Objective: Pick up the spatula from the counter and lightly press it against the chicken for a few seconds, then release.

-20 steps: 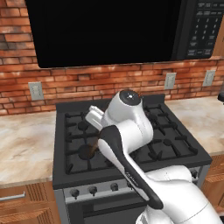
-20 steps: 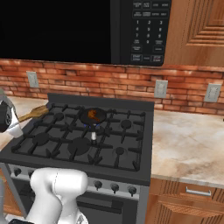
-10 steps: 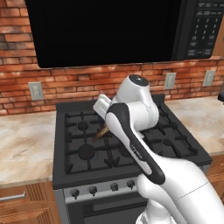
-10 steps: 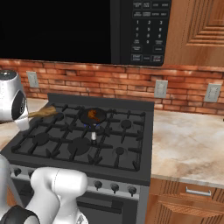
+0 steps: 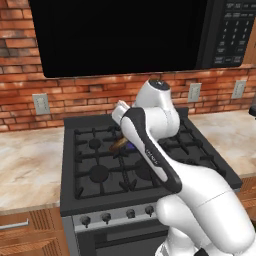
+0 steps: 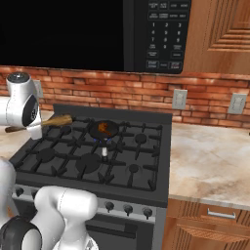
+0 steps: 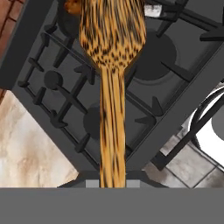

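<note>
Spatula (image 6: pixel 57 120) had swung farther across stove (image 6: pixel 146 163) | gripper (image 7: pixel 113 183) clamped tight on its handle | blade aimed lengthwise at chicken (image 6: pixel 103 128), not touching.

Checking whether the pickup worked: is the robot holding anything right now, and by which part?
Yes, the wooden spatula, gripped between the jaws partway along its handle; its blade reaches out above the stove.

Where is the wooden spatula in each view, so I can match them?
Left base view: the spatula peeks out left of the arm, mid-picture.
Right base view: spatula far left, roughly level above the stove.
Hand view: spatula up the middle, blade at top.
Shared landmark: the black stove.
</note>
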Motion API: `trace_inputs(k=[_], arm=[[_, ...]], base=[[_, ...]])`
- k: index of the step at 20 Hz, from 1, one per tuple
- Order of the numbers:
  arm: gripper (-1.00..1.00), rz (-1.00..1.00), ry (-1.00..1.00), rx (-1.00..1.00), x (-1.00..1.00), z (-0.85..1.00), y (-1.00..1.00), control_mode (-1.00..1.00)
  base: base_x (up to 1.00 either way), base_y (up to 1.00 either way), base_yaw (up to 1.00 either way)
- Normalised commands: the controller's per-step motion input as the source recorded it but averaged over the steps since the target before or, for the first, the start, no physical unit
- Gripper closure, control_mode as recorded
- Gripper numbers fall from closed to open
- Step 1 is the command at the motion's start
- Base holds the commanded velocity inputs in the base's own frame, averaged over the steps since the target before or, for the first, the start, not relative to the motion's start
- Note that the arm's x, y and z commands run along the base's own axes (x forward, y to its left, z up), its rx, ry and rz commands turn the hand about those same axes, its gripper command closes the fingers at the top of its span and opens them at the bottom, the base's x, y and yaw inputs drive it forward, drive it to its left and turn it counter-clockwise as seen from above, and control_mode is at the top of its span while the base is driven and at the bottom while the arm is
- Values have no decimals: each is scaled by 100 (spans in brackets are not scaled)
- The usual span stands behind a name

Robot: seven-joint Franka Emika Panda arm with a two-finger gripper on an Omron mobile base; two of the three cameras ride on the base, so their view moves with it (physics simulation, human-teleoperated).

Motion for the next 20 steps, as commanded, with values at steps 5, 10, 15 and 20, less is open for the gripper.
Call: trace_inputs(k=[5,10,15,20], arm=[[100,-3,0,0,28,-2,-25,-100],[100,-4,1,0,32,-10,-16,-100],[100,-4,2,0,31,-4,-9,-100],[100,-5,4,0,33,-9,-6,-100]], base=[[0,0,0],[0,0,0],[0,0,0],[0,0,0]])
